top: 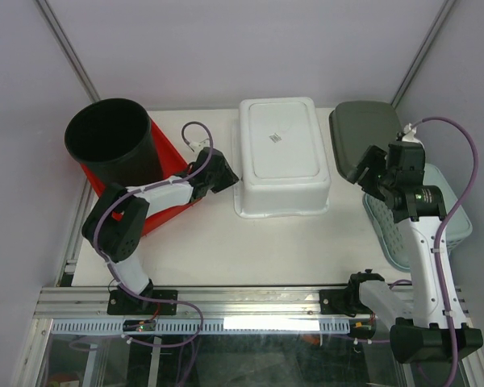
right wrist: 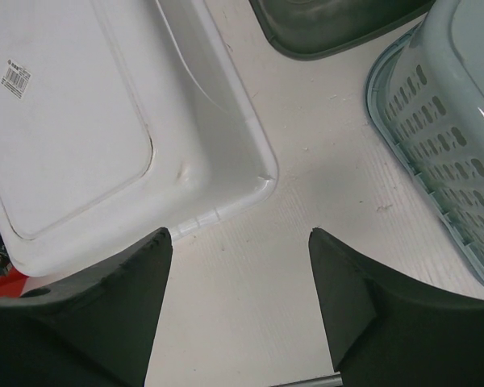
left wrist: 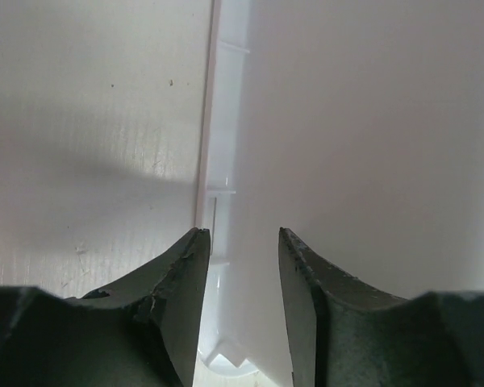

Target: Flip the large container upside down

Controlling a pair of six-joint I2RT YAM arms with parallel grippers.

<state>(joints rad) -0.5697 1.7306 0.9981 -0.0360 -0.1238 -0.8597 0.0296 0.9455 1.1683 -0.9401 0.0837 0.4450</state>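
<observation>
- Large white rectangular plastic container (top: 282,153) sits mid-table (top: 226,250), between the two arms and towards the far side.
- We see its flat base facing up, with a small barcode sticker on it. The flared rim is down on the table. The opening therefore points downward.
- Judgement: the flip looks done. What is left seems to be only letting go and backing the arms off.
- Long axis runs near to far, away from the arm bases. The short sides face the near and far edges.
- Left gripper (left wrist: 238,242): at the container's left rim, fingers parted with the rim lip between them. The grip looks slackened, not pinched.
- Right gripper (right wrist: 240,238): spread wide, grasping nothing, hanging over bare table just off the container's near right corner.
- Pale teal perforated basket (right wrist: 444,137) stands to the right, apart from the container.
</observation>
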